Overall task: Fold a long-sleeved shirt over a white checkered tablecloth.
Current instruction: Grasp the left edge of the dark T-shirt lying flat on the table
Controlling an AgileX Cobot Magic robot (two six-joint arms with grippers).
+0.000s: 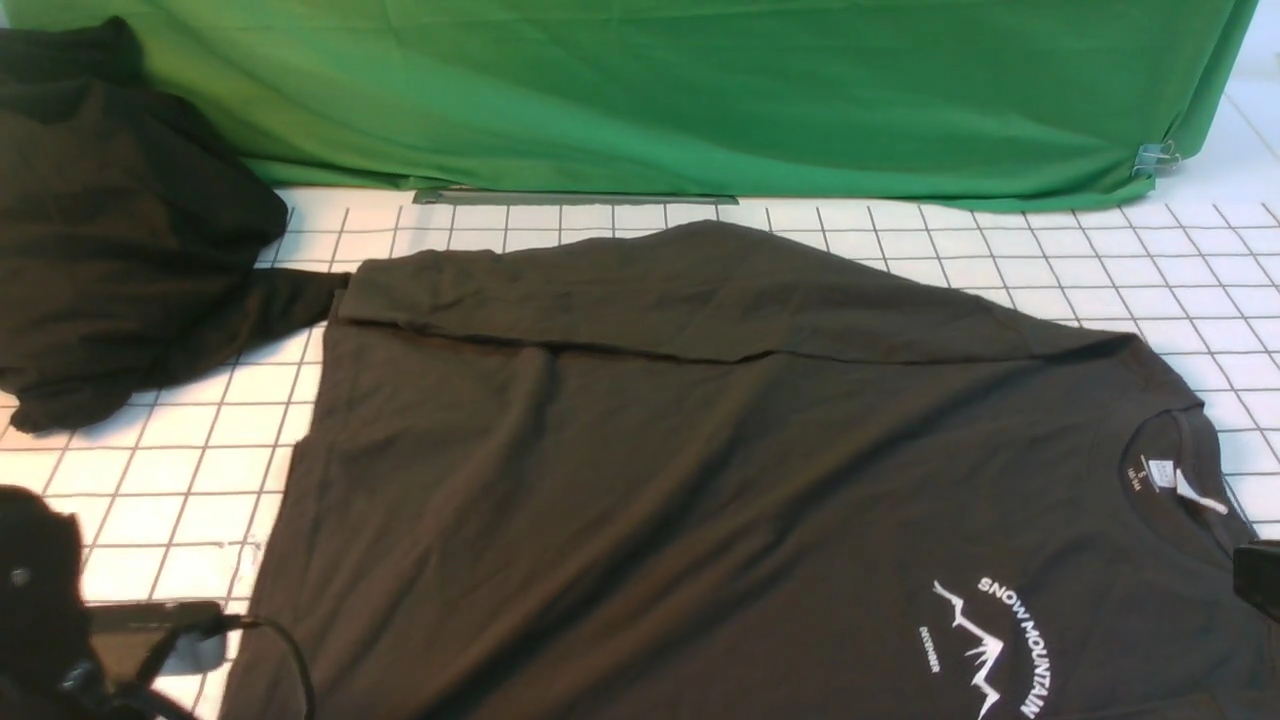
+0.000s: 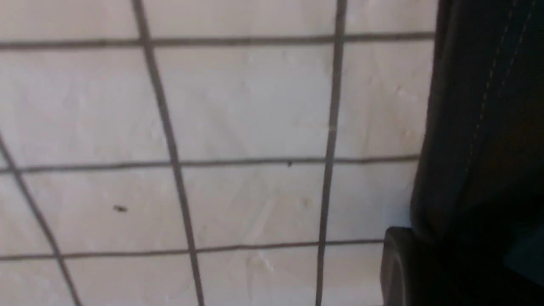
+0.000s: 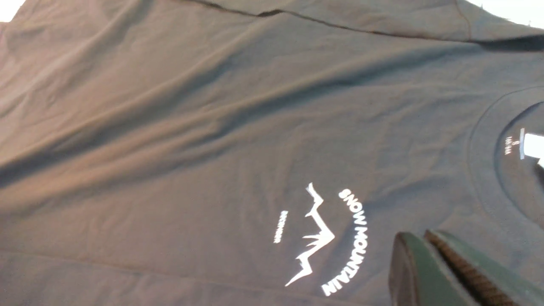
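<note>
The long-sleeved shirt (image 1: 700,480) lies flat on the white checkered tablecloth (image 1: 1100,260), collar and neck label to the right. One sleeve is folded across its far edge. Its white SNOW MOUNTAIN print (image 3: 327,238) faces up. My right gripper (image 3: 425,236) is shut with nothing between its green fingers, hovering over the chest between print and collar (image 3: 488,170); it shows at the right edge (image 1: 1260,580) of the front view. My left gripper (image 1: 205,625) sits low at the shirt's near left corner. One dark finger (image 2: 403,263) shows beside the stitched hem (image 2: 480,127); whether cloth is pinched is hidden.
Another black garment heap (image 1: 120,230) with no print lies at the far left, touching the shirt's sleeve end. A green fabric backdrop (image 1: 700,100) hangs along the back, held by a clip (image 1: 1155,157). Bare tablecloth (image 2: 212,127) shows left of the shirt.
</note>
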